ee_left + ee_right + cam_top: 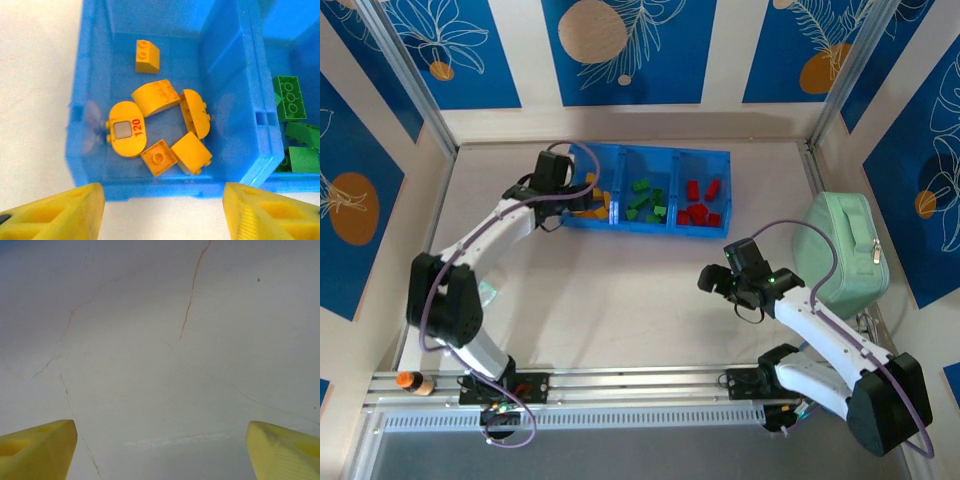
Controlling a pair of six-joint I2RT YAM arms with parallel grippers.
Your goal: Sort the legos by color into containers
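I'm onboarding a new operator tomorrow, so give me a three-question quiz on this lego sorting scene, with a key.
1. Multiple choice: what colour are the legos in the middle compartment of the blue bin? A red, B green, C yellow.
2. True or false: the left gripper is clamped on a yellow brick.
3. What red number is printed on the oval yellow piece in the left compartment?
Key: 1 B. 2 False: its fingers stand apart with nothing between them. 3 It reads 120.
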